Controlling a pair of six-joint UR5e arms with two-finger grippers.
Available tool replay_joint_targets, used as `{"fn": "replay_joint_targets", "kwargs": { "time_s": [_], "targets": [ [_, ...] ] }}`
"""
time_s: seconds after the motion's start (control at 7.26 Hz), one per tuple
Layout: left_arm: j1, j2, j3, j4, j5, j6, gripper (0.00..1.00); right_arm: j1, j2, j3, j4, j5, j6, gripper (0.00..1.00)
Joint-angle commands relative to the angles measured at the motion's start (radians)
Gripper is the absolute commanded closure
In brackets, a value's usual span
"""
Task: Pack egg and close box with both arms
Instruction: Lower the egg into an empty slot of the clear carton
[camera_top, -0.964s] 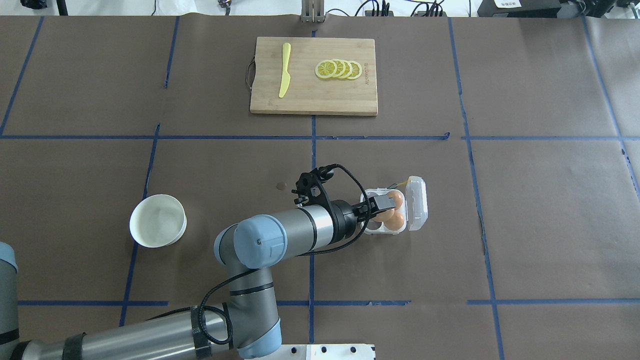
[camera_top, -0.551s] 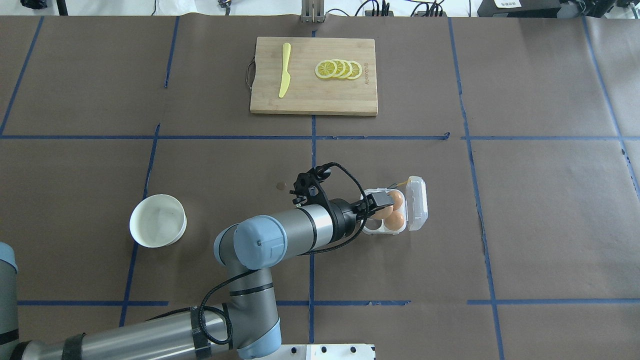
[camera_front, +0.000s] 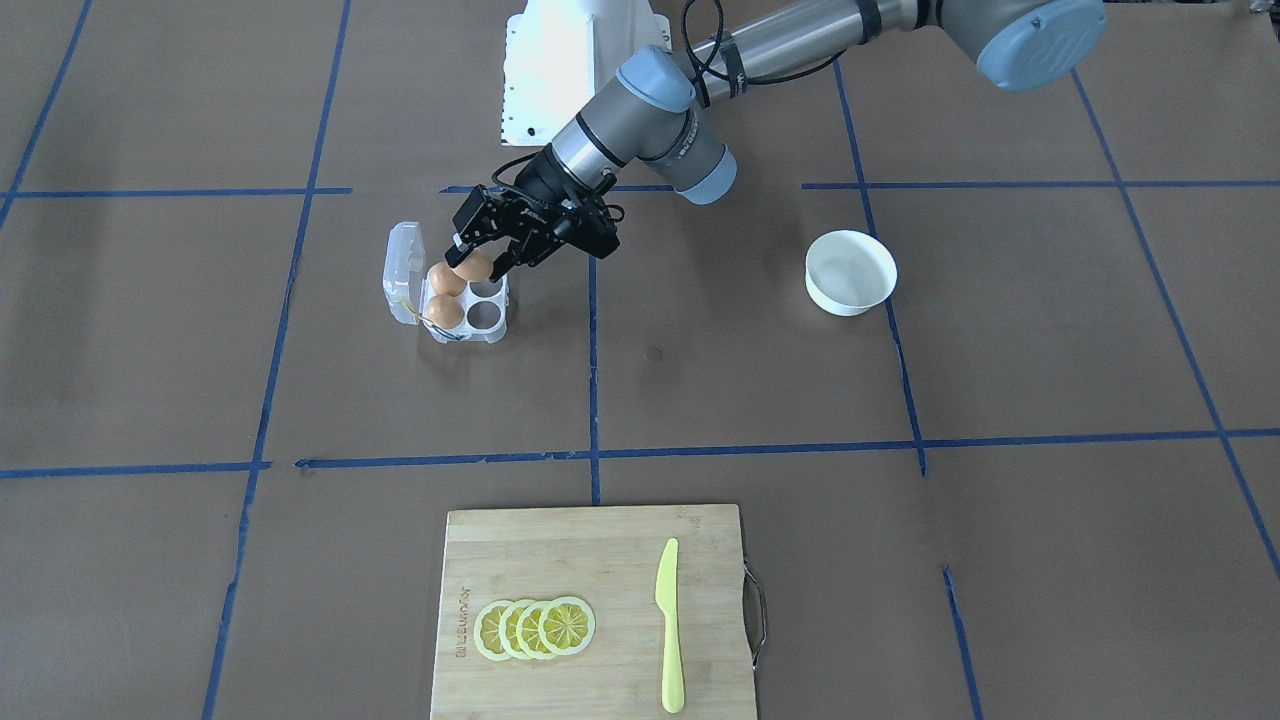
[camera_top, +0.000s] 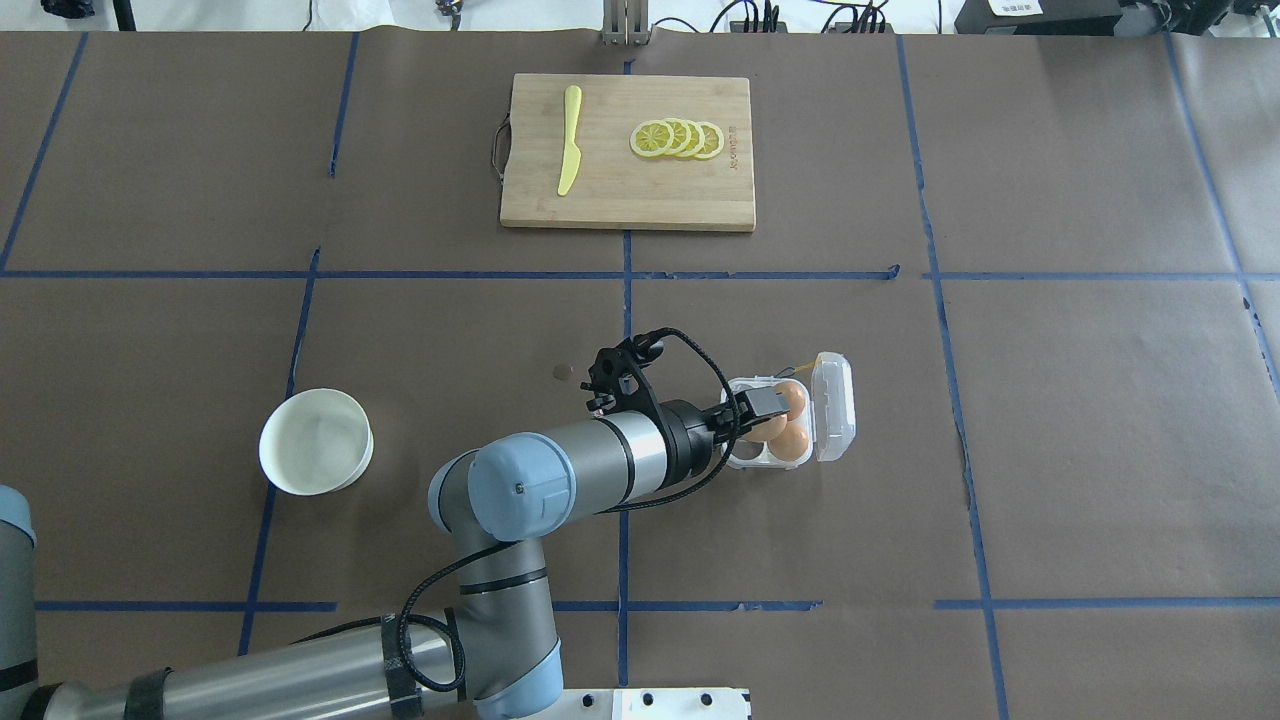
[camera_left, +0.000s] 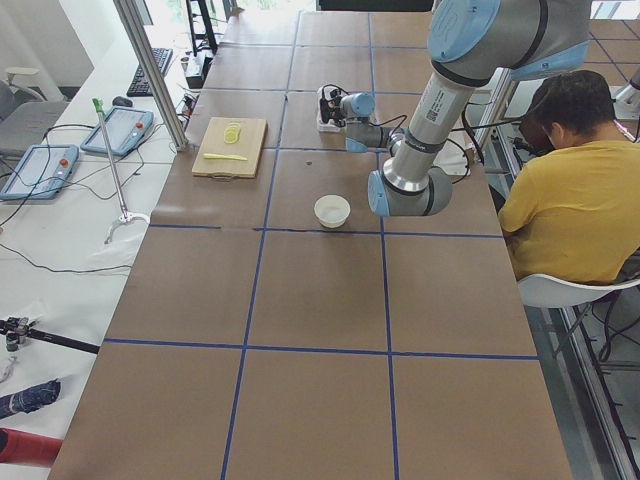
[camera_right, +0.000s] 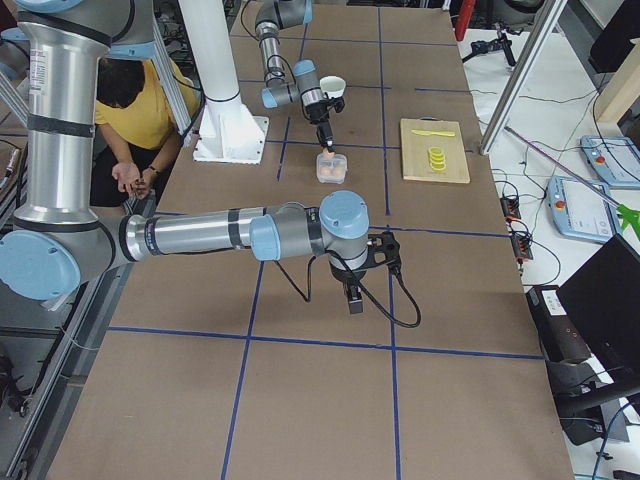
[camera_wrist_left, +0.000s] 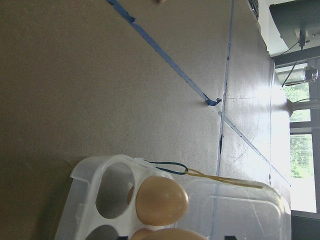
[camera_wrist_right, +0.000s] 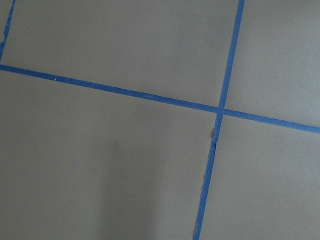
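Observation:
The clear egg box (camera_top: 745, 458) lies open right of the table's middle, its lid (camera_top: 834, 405) swung out to the right with a thin yellow band (camera_wrist_left: 220, 178) at the hinge. Two orange-brown eggs (camera_top: 796, 443) (camera_top: 794, 396) sit in the cups next to the lid. My left gripper (camera_top: 768, 418) is shut on a third egg (camera_front: 473, 267) and holds it just over an inner cup (camera_front: 487, 291). The other inner cup (camera_front: 482, 316) is empty. My right gripper (camera_right: 350, 298) shows only in the exterior right view, well above bare paper; I cannot tell if it is open or shut.
A white bowl (camera_top: 316, 441) stands left of my left arm. A wooden cutting board (camera_top: 628, 190) with lemon slices (camera_top: 678, 138) and a yellow knife (camera_top: 569, 140) lies at the far middle. A person in yellow (camera_left: 570, 190) sits behind the robot.
My left gripper with the egg has shifted only a few pixels over the box. The box and the two seated eggs have not moved.

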Motion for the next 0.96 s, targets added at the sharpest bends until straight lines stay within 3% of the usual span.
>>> {"fn": "replay_joint_targets", "kwargs": {
  "time_s": [0.0, 0.55, 0.69, 0.83],
  "targets": [
    [0.000, 0.001, -0.002, 0.000, -0.002, 0.021, 0.25, 0.000, 0.002, 0.000, 0.000, 0.000, 0.000, 0.00],
    [0.000, 0.001, -0.009, 0.000, -0.003, 0.038, 0.20, 0.000, 0.002, 0.000, 0.000, 0.000, 0.000, 0.00],
    [-0.004, 0.004, -0.022, -0.001, -0.006, 0.061, 0.16, 0.000, 0.003, 0.000, 0.000, 0.000, 0.000, 0.00],
    [-0.014, 0.015, -0.058, 0.000, -0.013, 0.107, 0.05, 0.000, 0.003, 0.000, 0.000, 0.000, 0.000, 0.00]
  ]
}}
